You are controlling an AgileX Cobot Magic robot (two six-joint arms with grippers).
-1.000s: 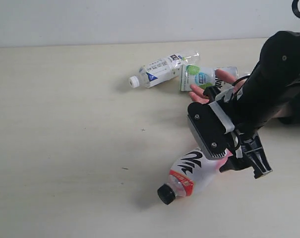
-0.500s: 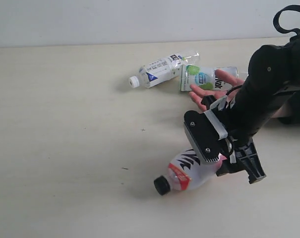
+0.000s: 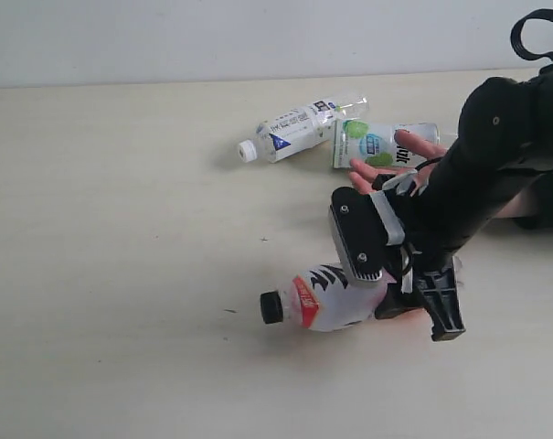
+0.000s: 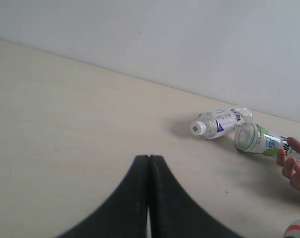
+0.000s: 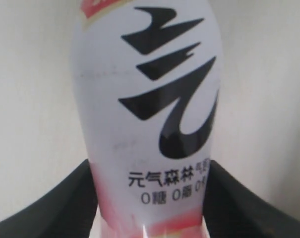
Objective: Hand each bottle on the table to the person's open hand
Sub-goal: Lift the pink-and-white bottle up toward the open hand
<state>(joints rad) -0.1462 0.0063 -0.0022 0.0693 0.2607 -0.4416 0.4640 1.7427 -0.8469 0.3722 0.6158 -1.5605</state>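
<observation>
Now the small clear black-capped plastic bottle with the pink-red label (image 3: 326,297) has swung nearly level, cap toward the frame's left. It sits low in the centre, clamped near its base by the fingers of the right gripper (image 3: 395,294). The person's open hand (image 3: 395,157) waits at upper right, so the handover remains. The fingers of the left gripper (image 4: 149,163) are pressed together, empty.

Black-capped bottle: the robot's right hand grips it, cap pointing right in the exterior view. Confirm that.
Not quite. The robot's right hand does grip the black-capped bottle, but its cap points left, as the exterior view shows.
</observation>
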